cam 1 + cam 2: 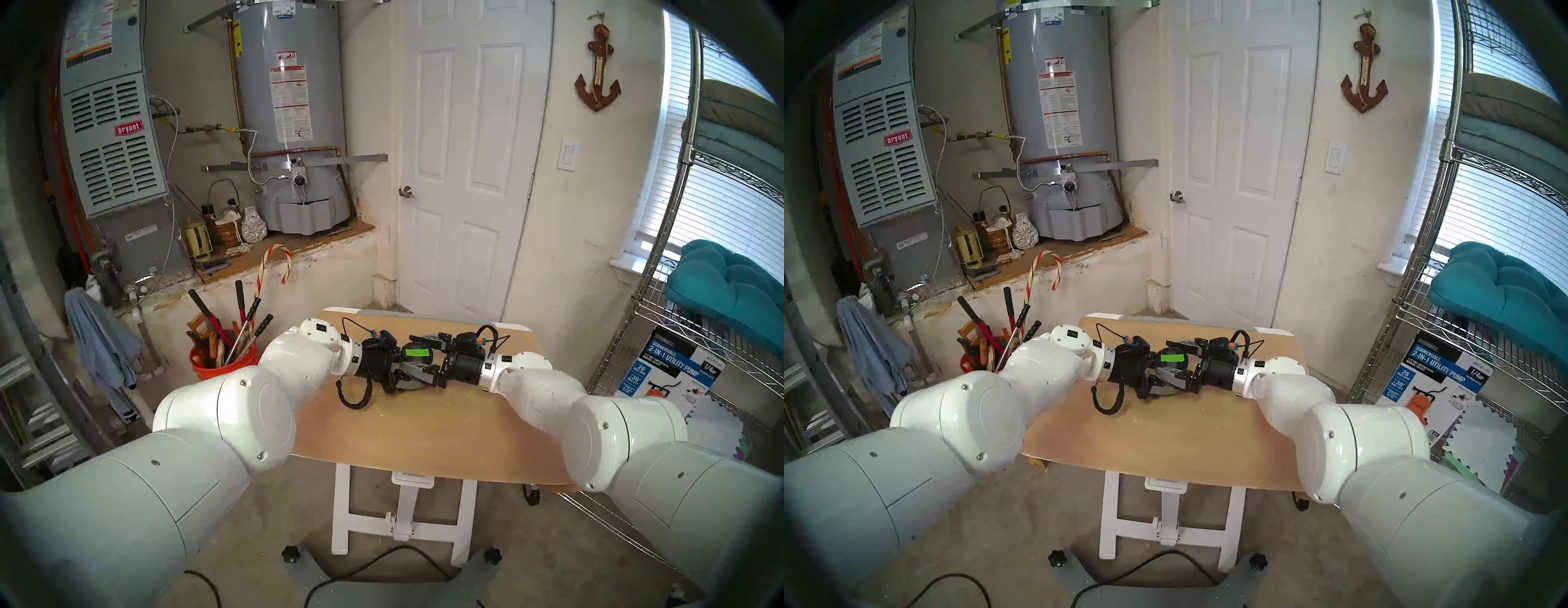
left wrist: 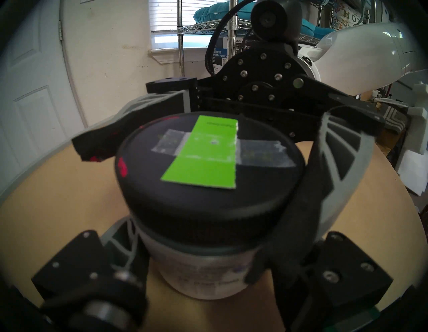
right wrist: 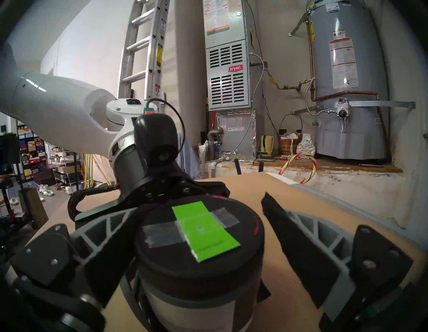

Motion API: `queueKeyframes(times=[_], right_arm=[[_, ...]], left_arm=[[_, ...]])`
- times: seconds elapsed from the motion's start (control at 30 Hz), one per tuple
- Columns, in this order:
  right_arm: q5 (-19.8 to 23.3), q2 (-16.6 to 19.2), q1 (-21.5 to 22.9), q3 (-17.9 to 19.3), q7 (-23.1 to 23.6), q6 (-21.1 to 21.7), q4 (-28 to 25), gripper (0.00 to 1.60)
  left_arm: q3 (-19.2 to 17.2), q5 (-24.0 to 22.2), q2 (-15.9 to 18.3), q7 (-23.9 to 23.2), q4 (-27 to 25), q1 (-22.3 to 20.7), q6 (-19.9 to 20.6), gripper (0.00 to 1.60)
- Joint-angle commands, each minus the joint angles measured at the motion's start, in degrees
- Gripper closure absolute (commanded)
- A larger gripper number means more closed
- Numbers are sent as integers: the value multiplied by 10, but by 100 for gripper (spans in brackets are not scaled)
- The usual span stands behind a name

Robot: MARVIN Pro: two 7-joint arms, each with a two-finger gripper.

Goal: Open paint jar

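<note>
The paint jar [image 1: 413,361] stands upright on the wooden table [image 1: 424,429]. Its black lid [image 2: 208,192] carries a taped green strip [image 3: 206,231] and sits on the jar; the white-grey label [image 2: 203,273] shows below it. My left gripper [image 1: 407,371] comes in from the left, low, shut on the jar's body. From the right, at lid height, my right gripper [image 3: 201,208] stands open around the lid. One of its fingers [image 3: 104,245] lies close against the lid's near side. The other finger [image 3: 301,243] stands apart from the lid with table showing between.
An orange bucket of tools [image 1: 225,361] stands on the floor left of the table. A wire shelf rack [image 1: 679,297] and a pump box [image 1: 670,373] are at the right. A coiled black cable [image 1: 356,392] hangs under my left wrist onto the table.
</note>
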Motion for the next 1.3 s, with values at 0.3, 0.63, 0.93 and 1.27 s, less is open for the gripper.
queueKeyframes(times=[0.3,0.63,0.93,1.27], right_arm=[[6,-2,21,8,65,7,-6,90],[1,5,24,7,70,5,-9,160],[-13,9,35,-4,70,-3,-15,160],[-32,6,50,-33,67,-7,-21,160]], left_arm=[[-4,-1,1,1,-6,-15,4,160],[-7,-1,5,-4,-6,-16,3,160],[-6,1,10,-16,-5,-19,-7,160],[3,10,16,-37,-2,-28,-17,160]])
